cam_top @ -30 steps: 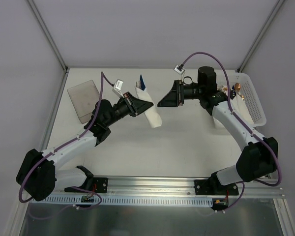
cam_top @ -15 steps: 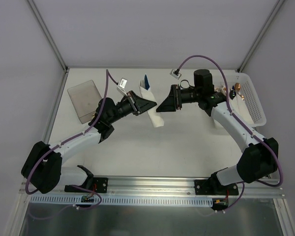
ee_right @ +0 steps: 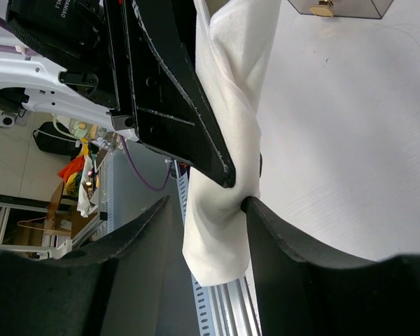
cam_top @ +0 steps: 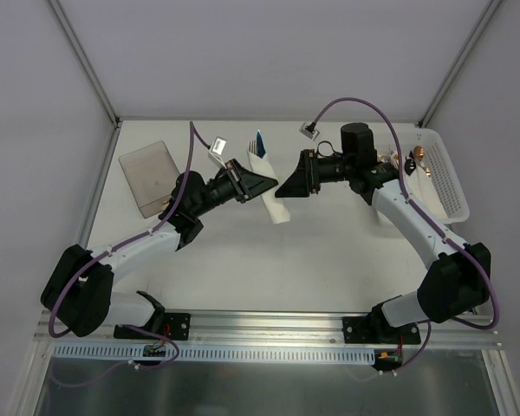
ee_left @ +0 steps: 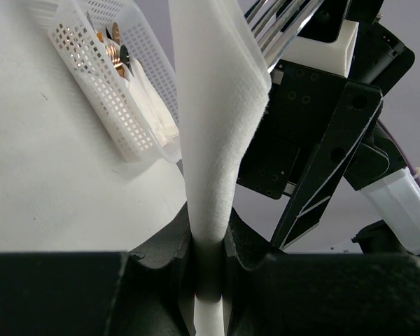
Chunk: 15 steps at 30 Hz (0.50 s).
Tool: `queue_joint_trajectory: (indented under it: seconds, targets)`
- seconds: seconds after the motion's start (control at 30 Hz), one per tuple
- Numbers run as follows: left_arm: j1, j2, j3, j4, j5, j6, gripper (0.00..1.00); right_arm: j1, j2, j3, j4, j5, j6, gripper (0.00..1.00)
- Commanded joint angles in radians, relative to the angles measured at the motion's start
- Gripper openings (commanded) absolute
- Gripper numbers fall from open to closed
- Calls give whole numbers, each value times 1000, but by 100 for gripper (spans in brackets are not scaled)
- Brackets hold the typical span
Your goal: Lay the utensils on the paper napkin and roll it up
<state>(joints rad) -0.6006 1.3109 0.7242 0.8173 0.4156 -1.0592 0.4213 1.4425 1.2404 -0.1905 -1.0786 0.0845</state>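
The top camera looks down from above and behind my bases, taking in the whole table (cam_top: 329, 251). My left wrist camera sits close, facing the white basket (ee_left: 105, 98); my right wrist camera faces opposite, toward my left arm (ee_right: 45, 70). All three share the napkin roll (cam_top: 273, 204).

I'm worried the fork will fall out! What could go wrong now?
1. The left gripper pinches just one narrow spot of the paper napkin, so the loose roll might unwind.
2. The fork pokes its silver tines out of the roll's open far end; tilting could let it slide out.
3. The right gripper straddles the napkin close beside the left one, so the fingers might bump or tear the thin paper.
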Motion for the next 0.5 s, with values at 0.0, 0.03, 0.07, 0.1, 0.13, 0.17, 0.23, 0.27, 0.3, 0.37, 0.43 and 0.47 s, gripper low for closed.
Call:
queue_joint_trajectory:
  seconds: [0.0, 0.03, 0.07, 0.1, 0.13, 0.17, 0.23, 0.27, 0.3, 0.37, 0.43, 0.47]
  targets:
    - [-8, -16, 69, 149, 34, -28, 0, 11, -21, 30, -10, 14, -32, 50]
    - [-10, -18, 67, 149, 34, -30, 0, 10, -13, 36, -12, 13, -31, 50]
    - [-11, -19, 67, 152, 35, -30, 0, 4, -10, 39, -12, 14, -26, 50]
    - [-10, -19, 66, 152, 34, -31, 0, -3, -7, 42, -10, 22, -23, 50]
    - [-10, -18, 64, 155, 35, -31, 0, -6, -1, 45, -10, 22, -25, 50]
    - [-10, -18, 66, 155, 35, -31, 0, -10, 1, 53, -10, 22, -23, 50]
    - [-10, -22, 66, 154, 34, -33, 0, -13, 2, 57, -10, 9, -23, 49]
    - [-10, -24, 66, 149, 34, -30, 0, -13, 1, 60, -12, 8, -25, 49]
    - [-10, -25, 67, 146, 35, -28, 0, -13, -2, 60, -10, -1, -25, 49]
    - [-11, -25, 69, 146, 37, -28, 0, -12, -7, 57, -13, 2, -26, 49]
    - [-10, -21, 70, 151, 41, -31, 0, -12, -10, 59, -29, 14, -37, 50]
    - [-11, -16, 72, 149, 43, -33, 0, -13, -10, 59, -33, 17, -51, 50]
